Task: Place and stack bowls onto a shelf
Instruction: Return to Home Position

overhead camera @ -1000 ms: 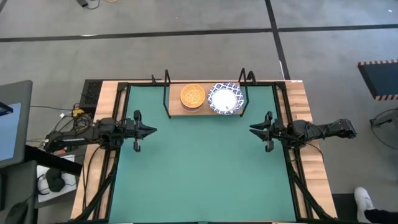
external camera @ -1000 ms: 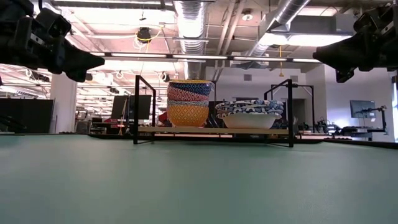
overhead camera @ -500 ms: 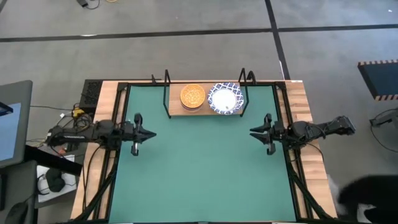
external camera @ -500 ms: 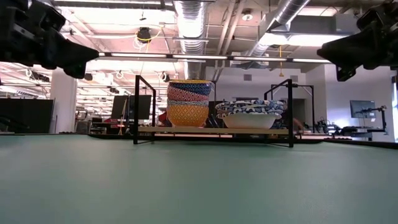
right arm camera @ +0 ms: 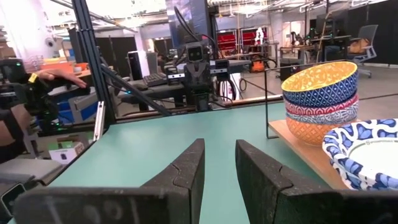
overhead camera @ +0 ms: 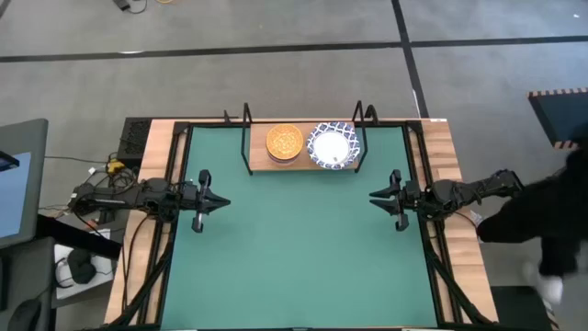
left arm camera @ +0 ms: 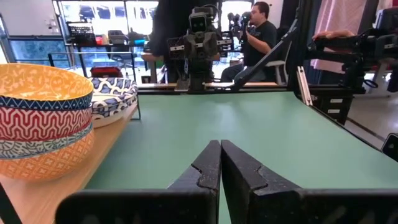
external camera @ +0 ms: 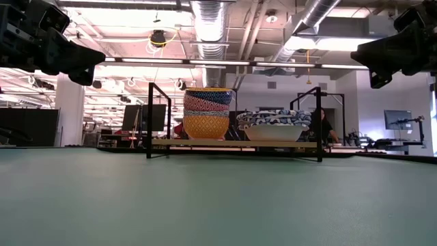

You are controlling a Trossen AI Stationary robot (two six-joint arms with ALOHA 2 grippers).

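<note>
While the left arm (overhead camera: 175, 195), jaws closed, and the right arm (overhead camera: 441, 195), jaws slightly parted, hang empty at mid-frame over the worktop's (overhead camera: 294, 257) sides, homing seems all that remains, its path unobstructed; beyond, upper centre, the shelf (overhead camera: 259, 163) holds coloured bowls (overhead camera: 285, 142) beside white-and-blue bowls (overhead camera: 332, 147); a person (overhead camera: 549, 207) stands far right.

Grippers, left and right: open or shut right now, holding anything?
Left gripper: shut, holding nothing.
Right gripper: open, holding nothing.
</note>
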